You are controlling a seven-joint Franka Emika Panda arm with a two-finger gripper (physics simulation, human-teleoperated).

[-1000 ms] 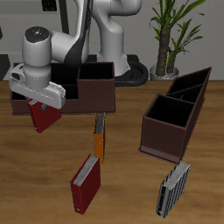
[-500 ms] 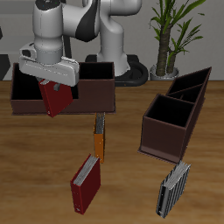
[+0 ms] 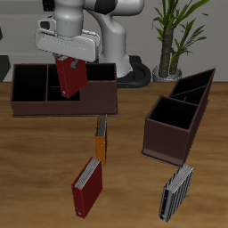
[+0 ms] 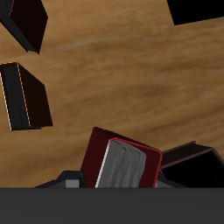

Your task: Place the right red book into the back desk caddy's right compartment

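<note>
- The back desk caddy (image 3: 40, 105) stands far back on the desk (image 3: 134, 191) — a long, low, dark brown box. At its one end in the exterior view there is a large dark bay (image 3: 29, 83).
- The right compartment (image 3: 100, 75), the other large end bay, lies just beside the book, on the side toward the plant (image 3: 174, 31).
- The gripper (image 3: 68, 55) is clenched on the right red book (image 3: 70, 76) and holds it by the top, so the book hangs in the air with its long axis nearly upright, a little tilted.
- The book hangs over the middle of the caddy. It seems not yet above the target bay, though the exterior view is too flat to be sure how deep it is.
- In the wrist view the book (image 4: 122, 162) shows its pale page edges between the fingers.
- So the coming move should turn on a move further up and back with a shift toward that bay, then a descent.
</note>
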